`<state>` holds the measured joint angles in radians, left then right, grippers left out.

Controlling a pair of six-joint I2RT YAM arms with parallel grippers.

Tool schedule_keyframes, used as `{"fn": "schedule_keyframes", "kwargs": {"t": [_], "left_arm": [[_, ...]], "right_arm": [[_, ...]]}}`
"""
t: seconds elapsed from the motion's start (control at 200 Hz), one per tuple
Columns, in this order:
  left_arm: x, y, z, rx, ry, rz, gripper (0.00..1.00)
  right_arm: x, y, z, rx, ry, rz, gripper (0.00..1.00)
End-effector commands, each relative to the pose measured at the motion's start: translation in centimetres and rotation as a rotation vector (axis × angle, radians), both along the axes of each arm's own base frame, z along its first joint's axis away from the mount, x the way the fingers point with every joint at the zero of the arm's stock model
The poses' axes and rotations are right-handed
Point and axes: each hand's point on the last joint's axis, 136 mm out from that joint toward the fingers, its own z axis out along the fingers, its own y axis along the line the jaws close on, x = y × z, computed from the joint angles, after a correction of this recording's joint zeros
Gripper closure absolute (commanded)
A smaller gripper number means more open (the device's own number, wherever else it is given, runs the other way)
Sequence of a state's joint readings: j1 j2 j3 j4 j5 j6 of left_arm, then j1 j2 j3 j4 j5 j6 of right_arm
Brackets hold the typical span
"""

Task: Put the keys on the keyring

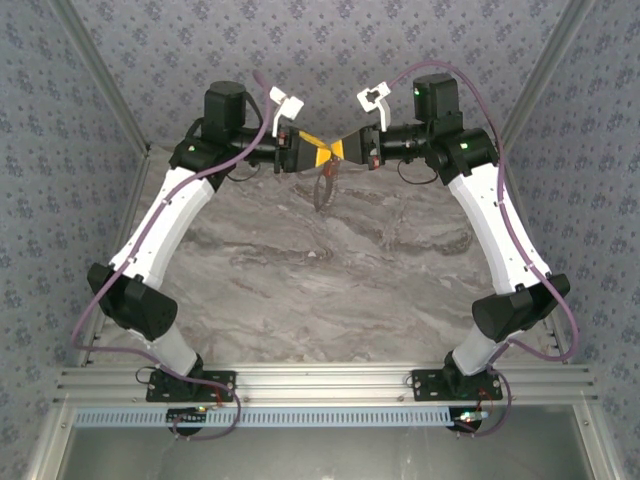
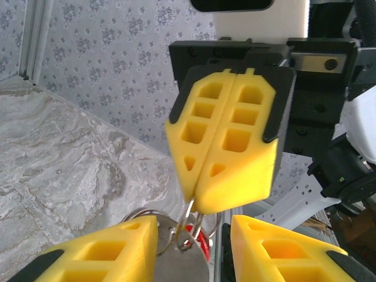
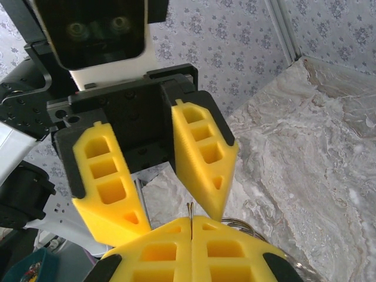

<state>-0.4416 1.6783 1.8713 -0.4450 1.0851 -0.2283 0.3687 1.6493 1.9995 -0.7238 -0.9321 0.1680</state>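
Table (image 1: 300, 300): we see a grey-white, veined marbled top.
Rail (image 1: 320, 385): aluminium, along the 6 o'clock edge.
Arm bases: left base (image 1: 190, 384) at 7 o'clock, right base (image 1: 458, 383) at 5 o'clock.
Fleck (image 1: 322, 255): tiny, pale, near centre; we cannot identify it.

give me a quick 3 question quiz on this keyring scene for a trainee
1. True or false: the left gripper has open fingers.
2. Which one pinches the keyring? A) left gripper B) right gripper C) neither
3. Fill in: the tiny key beside the keyring is coloured ___.
Key: 1 true; 2 B; 3 red.
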Motion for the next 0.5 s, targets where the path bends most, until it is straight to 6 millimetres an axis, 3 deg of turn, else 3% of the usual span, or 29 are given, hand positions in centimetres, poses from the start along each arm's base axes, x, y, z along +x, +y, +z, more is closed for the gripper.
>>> {"fn": "schedule_keyframes", "kwargs": {"t": [0.0,0.185,0.495], "left_arm": [[-0.5,-0.3,1.5,-0.029,-0.041,-0.031,0.64],[-0.5,-0.4,1.9,-0.036,-0.050,-0.034,0.71],[-0.7,-0.4,2.6,-0.051,-0.068,-0.032,0.70]], "right_arm": [[-1.2,-0.1,1.7,0.034,-0.040,0.027,1.00],[-1.3,-0.1,1.6,0.033,-0.036,0.029,1.00],[-1.3,-0.1,1.5,0.030,-0.034,0.029,1.00]]}}
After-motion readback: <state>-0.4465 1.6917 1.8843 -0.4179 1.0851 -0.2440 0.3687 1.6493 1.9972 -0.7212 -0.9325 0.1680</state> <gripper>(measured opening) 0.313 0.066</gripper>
